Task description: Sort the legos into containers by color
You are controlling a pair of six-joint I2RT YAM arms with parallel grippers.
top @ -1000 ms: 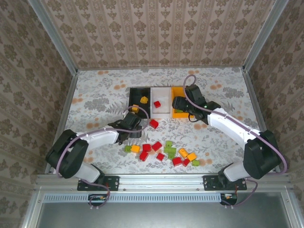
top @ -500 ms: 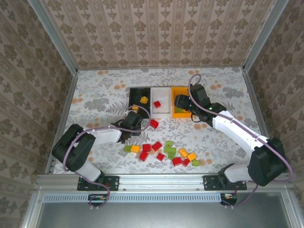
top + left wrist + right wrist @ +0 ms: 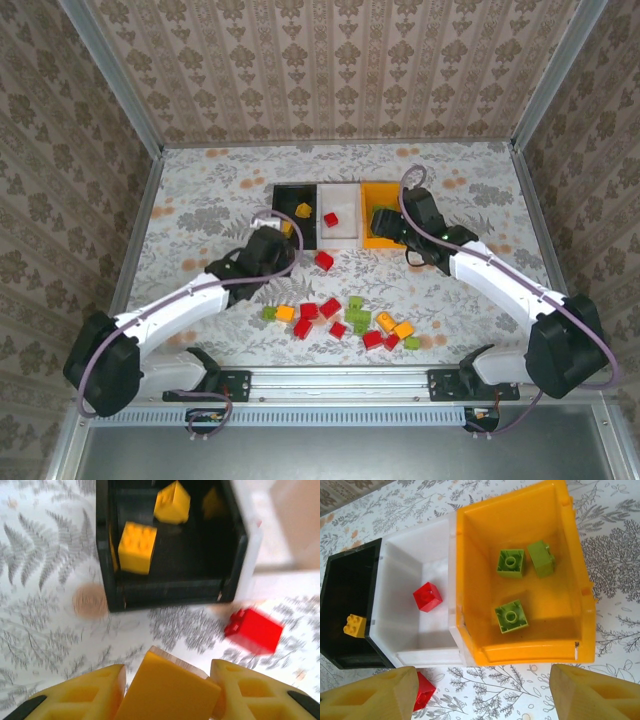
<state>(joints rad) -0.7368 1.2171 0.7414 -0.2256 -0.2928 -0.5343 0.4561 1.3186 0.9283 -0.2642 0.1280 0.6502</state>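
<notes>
My left gripper (image 3: pixel 167 682) is shut on an orange-yellow lego (image 3: pixel 170 692), just in front of the black bin (image 3: pixel 102 555). Two more orange-yellow legos (image 3: pixel 137 547) lie in that bin. In the top view the left gripper (image 3: pixel 272 243) is at the black bin's (image 3: pixel 280 192) near left corner. My right gripper (image 3: pixel 482 700) stands open and empty by the near rim of the orange-yellow bin (image 3: pixel 530 652), which holds three lime green legos (image 3: pixel 511 616). The white bin (image 3: pixel 405 630) holds one red lego (image 3: pixel 427 596). A loose pile of legos (image 3: pixel 340 318) lies near the arms.
A lone red lego (image 3: pixel 324 261) lies on the table in front of the white bin (image 3: pixel 345 240), close to my right gripper's left finger (image 3: pixel 370 697). The three bins stand side by side mid-table. Patterned walls and a metal frame (image 3: pixel 140 230) enclose the table.
The left arm has swung out to the left and stretched, its gripper edging toward the black bin. The right gripper has drifted slightly right and toward the near rim of the orange-yellow bin.
</notes>
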